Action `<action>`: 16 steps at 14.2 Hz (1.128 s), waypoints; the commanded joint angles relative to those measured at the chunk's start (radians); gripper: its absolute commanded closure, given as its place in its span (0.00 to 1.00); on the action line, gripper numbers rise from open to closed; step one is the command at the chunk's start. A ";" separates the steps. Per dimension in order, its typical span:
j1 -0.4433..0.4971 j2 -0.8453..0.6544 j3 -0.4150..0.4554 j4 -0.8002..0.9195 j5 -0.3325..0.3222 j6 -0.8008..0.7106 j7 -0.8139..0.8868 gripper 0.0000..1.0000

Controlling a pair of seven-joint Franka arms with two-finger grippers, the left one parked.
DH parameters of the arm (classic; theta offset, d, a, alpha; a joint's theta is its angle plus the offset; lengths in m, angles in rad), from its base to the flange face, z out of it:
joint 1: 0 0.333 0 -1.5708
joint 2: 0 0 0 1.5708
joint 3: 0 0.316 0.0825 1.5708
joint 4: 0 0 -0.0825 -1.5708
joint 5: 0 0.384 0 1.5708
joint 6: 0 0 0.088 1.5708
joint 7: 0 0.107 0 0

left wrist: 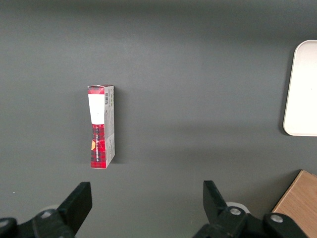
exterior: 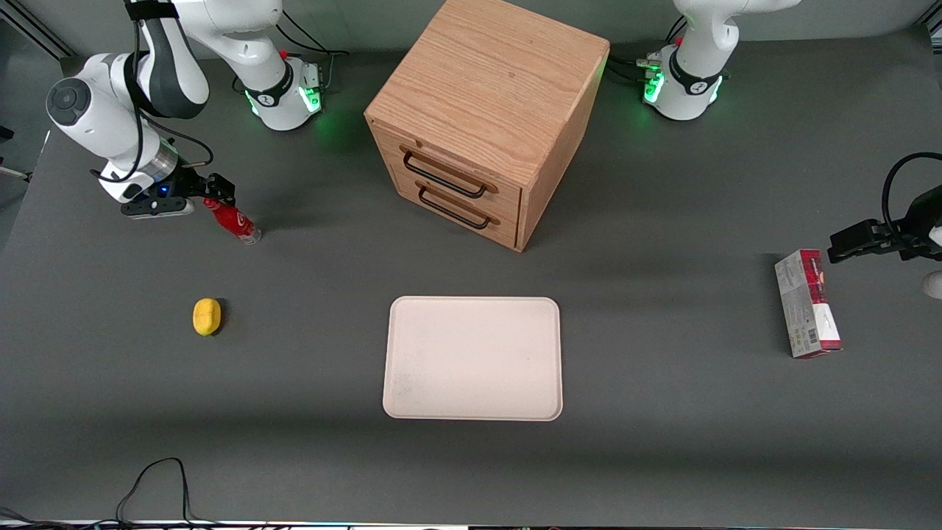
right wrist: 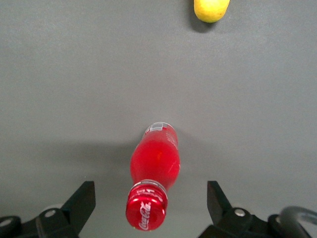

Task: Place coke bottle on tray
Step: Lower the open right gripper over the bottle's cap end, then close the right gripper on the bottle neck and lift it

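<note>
The coke bottle (exterior: 234,221), small and red with a red cap and clear base, stands upright on the dark table toward the working arm's end. My right gripper (exterior: 213,193) is open and hangs just above it. In the right wrist view the bottle (right wrist: 153,163) shows cap-first, with the cap between the spread fingers of the gripper (right wrist: 150,188) and a gap on each side. The cream-white tray (exterior: 471,303) lies flat near the table's middle, nearer the front camera than the bottle, and holds nothing.
A yellow lemon-like object (exterior: 207,316) lies nearer the front camera than the bottle; it also shows in the right wrist view (right wrist: 211,9). A wooden two-drawer cabinet (exterior: 478,110) stands farther back than the tray. A red-and-grey carton (exterior: 807,302) lies toward the parked arm's end.
</note>
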 commanded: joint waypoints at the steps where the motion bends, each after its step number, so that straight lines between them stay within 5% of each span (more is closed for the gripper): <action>1: 0.010 0.002 -0.015 -0.005 -0.019 0.016 -0.016 0.06; 4: 0.010 0.002 -0.015 -0.003 -0.019 0.007 -0.016 0.53; 7: 0.010 0.002 -0.015 -0.003 -0.018 0.004 -0.018 0.79; 12: 0.011 -0.017 -0.006 0.037 -0.018 -0.074 -0.007 0.79; 16: 0.028 -0.057 -0.004 0.266 -0.018 -0.380 -0.013 0.79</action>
